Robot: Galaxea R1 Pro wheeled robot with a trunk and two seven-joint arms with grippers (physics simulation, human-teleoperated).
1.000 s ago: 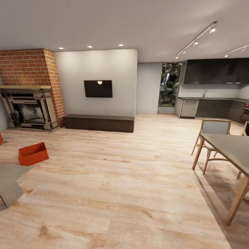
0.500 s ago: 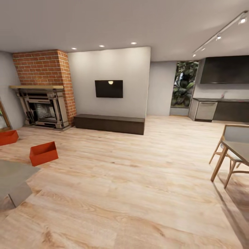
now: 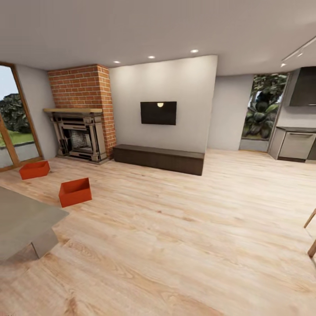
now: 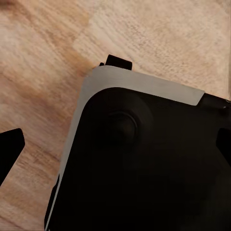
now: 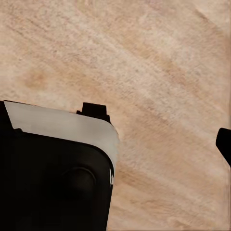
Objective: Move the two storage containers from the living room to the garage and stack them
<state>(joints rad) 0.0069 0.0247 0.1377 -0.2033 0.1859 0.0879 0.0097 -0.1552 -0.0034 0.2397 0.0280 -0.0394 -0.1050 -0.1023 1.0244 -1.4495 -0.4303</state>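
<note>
Two red-orange storage containers stand on the living room's light wood plank floor at the left of the head view. The nearer container point(image 3: 75, 192) is past the corner of a grey table. The farther container point(image 3: 34, 169) sits between the glass door and the red brick fireplace point(image 3: 81, 131). Both are several steps away from me, open-topped and upright. In the left wrist view my left gripper point(image 4: 115, 149) hangs over my own dark base, one fingertip point(image 4: 9, 151) far out at the picture's edge. My right gripper point(image 5: 115, 144) likewise shows a fingertip point(image 5: 224, 144) at the edge. Neither holds anything. The garage is out of view.
A grey table point(image 3: 22, 219) juts in at the lower left, close to the nearer container. A long dark bench point(image 3: 158, 159) runs under a wall TV point(image 3: 158, 113). Kitchen cabinets point(image 3: 296, 145) are at the far right, a wooden leg point(image 3: 312, 245) at the right edge. Open plank floor lies ahead.
The whole head view has swung to the left: the fireplace, bench and containers slid rightward in the picture, the second container and a glass door came into view, the dining table left it.
</note>
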